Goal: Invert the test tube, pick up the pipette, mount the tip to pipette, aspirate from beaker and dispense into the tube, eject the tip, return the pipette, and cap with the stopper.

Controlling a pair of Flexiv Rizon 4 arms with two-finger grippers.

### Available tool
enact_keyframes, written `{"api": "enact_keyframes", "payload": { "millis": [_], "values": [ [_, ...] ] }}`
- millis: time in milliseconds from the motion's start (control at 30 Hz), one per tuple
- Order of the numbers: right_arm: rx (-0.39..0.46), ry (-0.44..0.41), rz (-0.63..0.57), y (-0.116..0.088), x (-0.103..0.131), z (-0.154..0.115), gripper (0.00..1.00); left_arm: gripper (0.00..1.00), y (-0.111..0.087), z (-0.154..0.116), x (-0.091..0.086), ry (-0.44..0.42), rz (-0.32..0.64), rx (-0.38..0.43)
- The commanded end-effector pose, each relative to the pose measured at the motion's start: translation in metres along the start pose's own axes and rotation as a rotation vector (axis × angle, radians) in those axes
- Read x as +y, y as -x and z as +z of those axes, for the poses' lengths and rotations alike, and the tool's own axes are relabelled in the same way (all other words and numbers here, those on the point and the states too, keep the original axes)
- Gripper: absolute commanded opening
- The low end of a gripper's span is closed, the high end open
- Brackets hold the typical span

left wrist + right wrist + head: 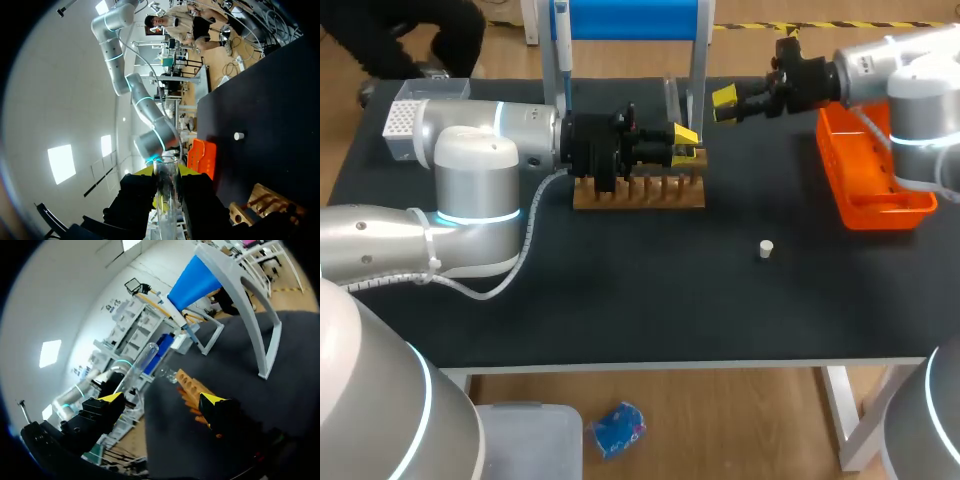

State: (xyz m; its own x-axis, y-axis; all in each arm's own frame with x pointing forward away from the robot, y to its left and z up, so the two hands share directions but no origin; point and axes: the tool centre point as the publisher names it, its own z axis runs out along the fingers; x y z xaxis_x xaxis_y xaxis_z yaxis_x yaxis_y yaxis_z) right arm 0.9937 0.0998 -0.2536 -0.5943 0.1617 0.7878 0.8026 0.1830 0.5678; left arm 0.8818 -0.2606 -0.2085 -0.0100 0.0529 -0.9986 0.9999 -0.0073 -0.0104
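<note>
A clear test tube [672, 100] lies about level above the wooden rack [638, 192], with my left gripper [685, 140] shut on it. In the left wrist view the test tube [165, 190] runs between the yellow-tipped fingers of my left gripper [166, 172]. My right gripper [728, 104] hangs open just right of the tube, a little apart from it. Its wrist view shows my right gripper [162, 399] spread wide, with the test tube [142, 362] ahead of it. The white stopper [766, 248] lies on the black table. A pipette [560, 45] hangs on the blue stand [632, 20].
An orange basket [875, 175] sits at the table's right edge, under my right arm. A white tip box [405, 115] stands at the back left. The wooden rack [192, 390] lies below and ahead of my right gripper. The stopper [239, 135] rests alone on the open front area.
</note>
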Motion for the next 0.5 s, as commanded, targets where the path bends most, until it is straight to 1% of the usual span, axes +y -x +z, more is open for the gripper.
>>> {"api": "enact_keyframes", "payload": {
  "millis": [33, 367, 400, 467, 500],
  "values": [
    [-0.24, -0.136, -0.404, -0.005, 0.003, 0.0, 1.0, 0.0, 0.0, 0.001, -0.001, 0.004, 0.003, -0.001],
    [-0.24, -0.136, -0.404, -0.005, 0.003, 0.0, 1.0, 0.0, 0.0, 0.001, -0.001, 0.004, 0.003, -0.001],
    [-0.257, -0.157, -0.483, -0.001, 0.0, 0.004, 1.0, 0.0, 0.0, 0.001, -0.001, 0.004, 0.003, -0.001],
    [-0.22, -0.191, -0.517, 0.007, -0.007, 0.01, 1.0, 0.0, 0.0, 0.001, -0.001, 0.004, 0.003, -0.001],
    [-0.239, -0.198, -0.577, 0.01, -0.01, 0.012, 1.0, 0.0, 0.0, 0.001, -0.001, 0.004, 0.003, -0.001]
  ]
}}
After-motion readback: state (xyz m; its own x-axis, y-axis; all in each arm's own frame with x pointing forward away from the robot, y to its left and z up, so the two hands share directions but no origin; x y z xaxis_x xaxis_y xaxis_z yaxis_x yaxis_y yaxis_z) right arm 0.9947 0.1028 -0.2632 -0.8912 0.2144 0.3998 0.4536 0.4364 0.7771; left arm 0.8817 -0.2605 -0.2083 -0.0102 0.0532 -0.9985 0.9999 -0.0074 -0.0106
